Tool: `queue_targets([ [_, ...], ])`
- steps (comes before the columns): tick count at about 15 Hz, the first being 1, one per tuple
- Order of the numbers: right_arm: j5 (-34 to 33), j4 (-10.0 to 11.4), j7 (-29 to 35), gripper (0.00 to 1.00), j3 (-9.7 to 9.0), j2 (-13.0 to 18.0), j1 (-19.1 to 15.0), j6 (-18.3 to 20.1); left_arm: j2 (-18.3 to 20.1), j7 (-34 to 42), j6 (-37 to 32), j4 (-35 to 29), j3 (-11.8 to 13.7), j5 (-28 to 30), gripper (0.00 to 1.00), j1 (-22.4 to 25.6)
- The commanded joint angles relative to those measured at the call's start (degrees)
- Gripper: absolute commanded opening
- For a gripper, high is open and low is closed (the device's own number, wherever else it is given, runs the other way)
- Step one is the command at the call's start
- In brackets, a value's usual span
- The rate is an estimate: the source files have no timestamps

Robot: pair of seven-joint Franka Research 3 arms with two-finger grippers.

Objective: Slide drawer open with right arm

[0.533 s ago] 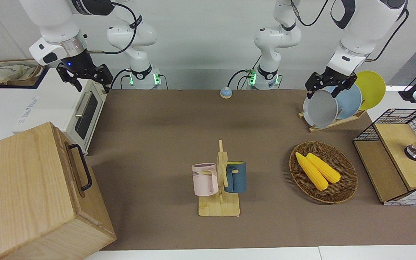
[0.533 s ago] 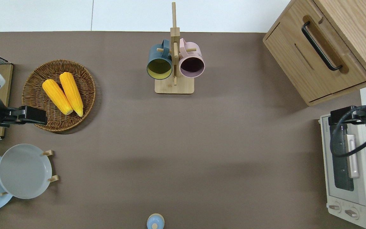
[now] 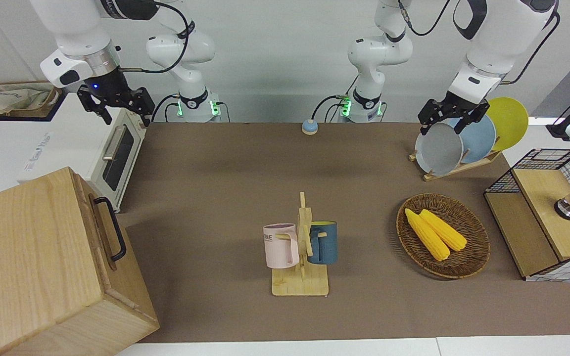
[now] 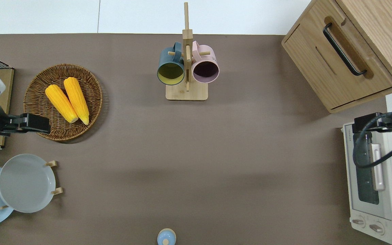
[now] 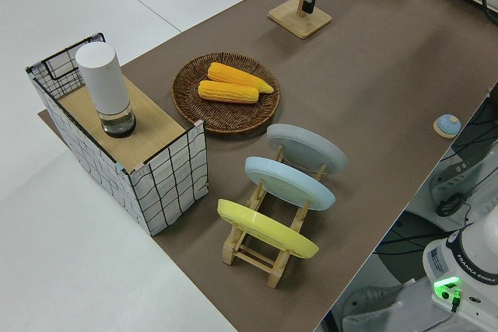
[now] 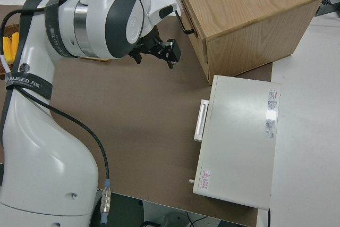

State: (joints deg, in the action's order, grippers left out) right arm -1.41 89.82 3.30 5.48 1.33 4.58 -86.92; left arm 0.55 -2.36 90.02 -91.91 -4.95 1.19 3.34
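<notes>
One drawer [image 3: 104, 232], shut, with one black handle [image 3: 112, 228]. The right gripper [image 3: 117, 105] hung over the toaster oven [image 4: 374, 180], jaws spread and empty. Left arm was parked; couldn't tell its jaws.

Right arm's black tool [image 6: 158, 52] in the air near the wooden cabinet's [image 6: 249, 19] black-handled drawer [image 6: 183, 10], white toaster oven [image 6: 239, 139] alongside.

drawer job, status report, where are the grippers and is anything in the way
Right gripper open, up over the toaster oven. Left arm parked. Drawer shut, bar handle untouched. Nothing blocking the handle.
</notes>
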Motion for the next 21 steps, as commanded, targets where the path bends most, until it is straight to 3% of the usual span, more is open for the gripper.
queue_targets([
  [1, -0.2, -0.7, 0.3, 0.990, -0.47, -0.5, -0.5, -0.5, 0.6, 0.5, -0.7, -0.3, 0.3, -0.7, 1.00, -0.3],
  [14, -0.7, -0.8, 0.5, 0.985, -0.56, -1.3, -0.2, -0.5, 0.6, 0.4, -0.7, -0.3, 0.2, -0.7, 1.00, -0.3],
  [16, -1.3, -2.2, 0.6, 0.985, -0.73, -2.5, 0.0, -0.5, 0.6, 0.5, -0.7, -0.3, 0.3, -0.7, 1.00, -0.3],
  [21, -12.7, -3.5, 0.4, 0.987, -0.65, -4.8, 4.7, -0.5, 0.6, 0.4, -0.8, -0.3, 0.2, -0.7, 1.00, -0.3],
])
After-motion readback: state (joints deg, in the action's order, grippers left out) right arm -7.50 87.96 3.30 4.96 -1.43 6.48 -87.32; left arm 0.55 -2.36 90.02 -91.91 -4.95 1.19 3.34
